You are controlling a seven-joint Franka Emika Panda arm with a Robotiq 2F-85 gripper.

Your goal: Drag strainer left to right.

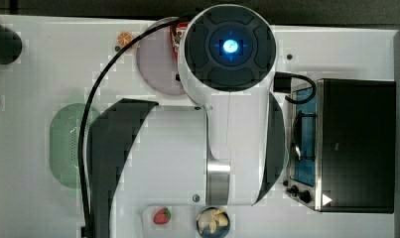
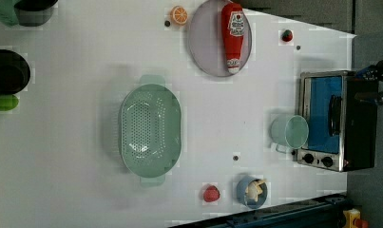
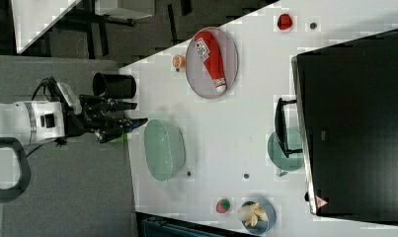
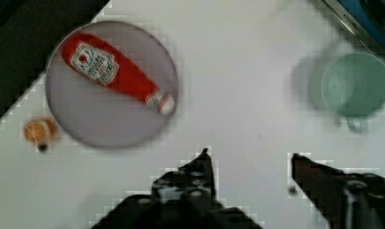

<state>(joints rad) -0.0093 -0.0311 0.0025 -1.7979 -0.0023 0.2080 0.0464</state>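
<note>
Spreading under everything, the white surface (image 2: 84, 180) carries all the objects, with the toaster oven (image 2: 336, 118) at the left view's right edge. Next in size, the strainer (image 2: 150, 129) sits upright and empty toward the left view's left-centre, well apart from the grey-lilac plate (image 2: 203, 42) that holds a ketchup bottle (image 2: 232, 35). Smaller again, the mint-green mug (image 2: 289, 131) stands just beside the oven's front. A small bowl of pale pieces (image 2: 252, 191), a toy strawberry (image 2: 211, 193) and an orange slice (image 2: 179, 14) lie scattered along the edges.

The gripper (image 3: 137, 120) hangs off the surface well away from the strainer, with a wide gap between them. In the wrist view the jaws stand wide apart with nothing between them.

Judging by this, the drag has not begun: the strainer looks untouched, so the approach, the hooking of its rim and the whole pull across are left.
</note>
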